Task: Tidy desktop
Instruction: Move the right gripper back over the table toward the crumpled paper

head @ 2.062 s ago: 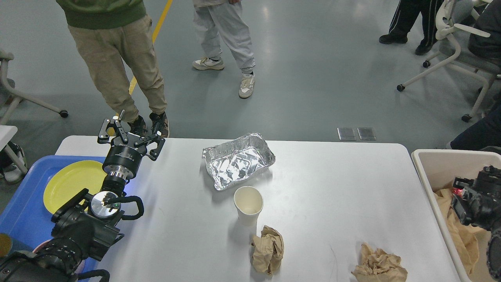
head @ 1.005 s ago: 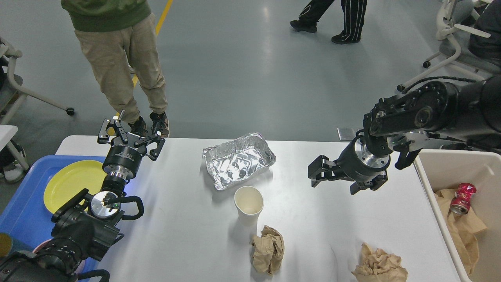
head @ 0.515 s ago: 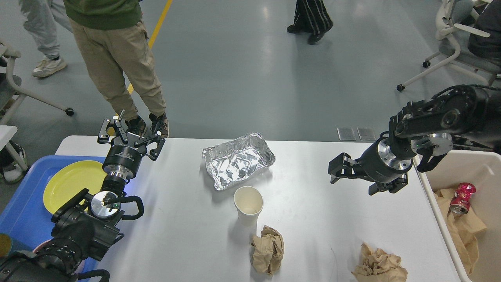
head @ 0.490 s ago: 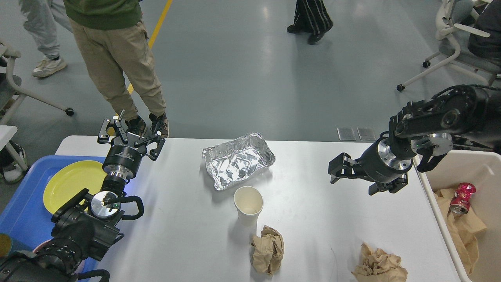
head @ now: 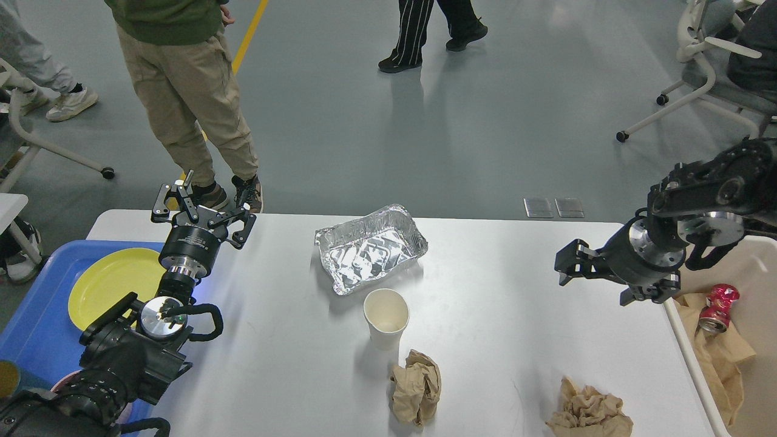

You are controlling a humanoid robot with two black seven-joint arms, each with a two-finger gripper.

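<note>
White matte desktop [head: 498,340] with rounded corners; left end effector [head: 203,209] spread, empty; right end effector [head: 567,267] spread, empty.

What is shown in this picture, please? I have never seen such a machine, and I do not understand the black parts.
The camera sits in a humanoid robot's head, looking down. The black parts are its two arms. The left pincer is open and empty above the white desktop. The right pincer also holds nothing; its fingers are spread wide. On the desktop lie a foil tray, a paper cup and two crumpled brown papers. A red can lies in the beige bin.
</note>
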